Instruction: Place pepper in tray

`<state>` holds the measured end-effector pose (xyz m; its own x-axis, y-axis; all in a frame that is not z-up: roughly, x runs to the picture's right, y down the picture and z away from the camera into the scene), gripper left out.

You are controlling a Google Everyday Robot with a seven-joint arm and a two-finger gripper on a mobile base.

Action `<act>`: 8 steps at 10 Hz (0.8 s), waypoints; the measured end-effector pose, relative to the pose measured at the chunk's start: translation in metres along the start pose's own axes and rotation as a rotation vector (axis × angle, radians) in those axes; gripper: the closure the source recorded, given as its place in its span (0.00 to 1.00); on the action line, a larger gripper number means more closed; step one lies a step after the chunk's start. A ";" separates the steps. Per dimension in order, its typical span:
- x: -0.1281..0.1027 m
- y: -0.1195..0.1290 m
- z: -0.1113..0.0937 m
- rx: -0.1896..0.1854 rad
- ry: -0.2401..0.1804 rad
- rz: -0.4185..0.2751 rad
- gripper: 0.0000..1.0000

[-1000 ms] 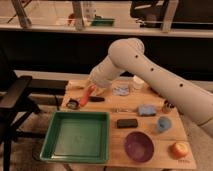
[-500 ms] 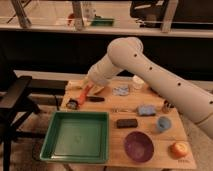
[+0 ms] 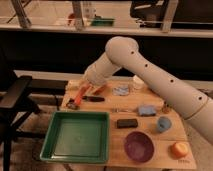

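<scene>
The pepper (image 3: pixel 100 89) is a slim orange-red piece well above the table's back left area, under the end of my white arm. My gripper (image 3: pixel 96 87) is shut on it, and the wrist hides most of the fingers. The green tray (image 3: pixel 50 145) lies at the table's front left, nearer the camera than the gripper, with nothing in it.
A small black object and a dark utensil (image 3: pixel 95 99) lie below the gripper. Further right are a blue cloth (image 3: pixel 121 90), white cup (image 3: pixel 138 82), black block (image 3: pixel 127 123), blue cup (image 3: pixel 163 124), purple bowl (image 3: pixel 138 146) and stubby orange object (image 3: pixel 178 149). A dark chair (image 3: pixel 15 100) stands left.
The pepper has shifted slightly left with the gripper. Everything else on the table stayed put.
</scene>
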<state>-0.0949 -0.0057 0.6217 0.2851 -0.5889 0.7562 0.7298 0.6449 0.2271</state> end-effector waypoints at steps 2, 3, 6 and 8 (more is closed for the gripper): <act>-0.001 -0.001 0.001 0.001 -0.001 -0.005 1.00; -0.001 0.001 0.000 0.004 0.006 -0.006 1.00; -0.002 0.001 0.001 0.005 0.021 -0.014 1.00; -0.002 0.001 0.001 0.005 0.021 -0.017 1.00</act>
<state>-0.0954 -0.0031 0.6209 0.2855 -0.6101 0.7390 0.7315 0.6370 0.2433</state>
